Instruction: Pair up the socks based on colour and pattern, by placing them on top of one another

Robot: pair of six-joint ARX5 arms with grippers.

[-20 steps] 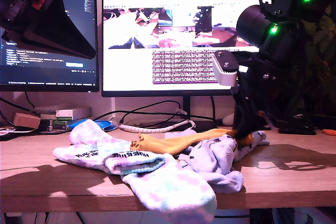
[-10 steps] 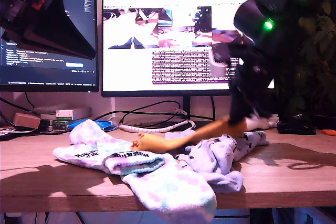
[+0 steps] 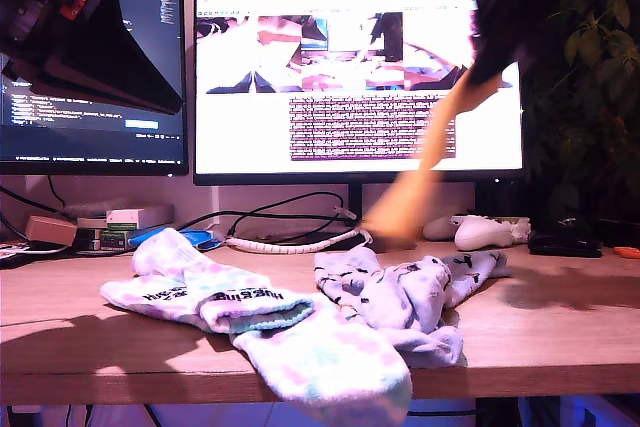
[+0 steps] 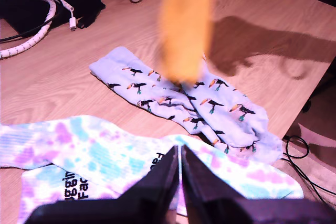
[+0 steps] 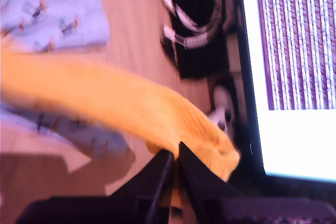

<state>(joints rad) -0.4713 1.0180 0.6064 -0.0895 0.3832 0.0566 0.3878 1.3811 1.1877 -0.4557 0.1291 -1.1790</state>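
My second gripper [image 5: 176,156] is shut on the cuff end of a mustard-orange ribbed sock [image 5: 121,103]. In the exterior view that sock [image 3: 440,137] hangs blurred in the air in front of the monitor, and the gripper [image 3: 490,57] is high at the exterior view's right. Two lavender socks [image 3: 410,292] with small toucan prints [image 4: 184,98] lie overlapped on the desk. White socks with pink and teal blotches [image 3: 250,312] lie beside them at the front edge. My first gripper [image 4: 180,153] hovers high above the blotched socks [image 4: 105,150], shut on nothing.
A white game controller [image 3: 480,232] lies at the back of the desk [image 3: 560,327], near a coiled white cable [image 3: 290,244] and black cables. Two monitors [image 3: 350,87] stand behind. Small boxes [image 3: 130,219] sit at the exterior view's back left. A plant [image 3: 590,97] stands at its right.
My second gripper has risen fast towards the exterior view's upper right, pulling the orange sock off the pile and into the air. The lavender socks now lie uncovered.
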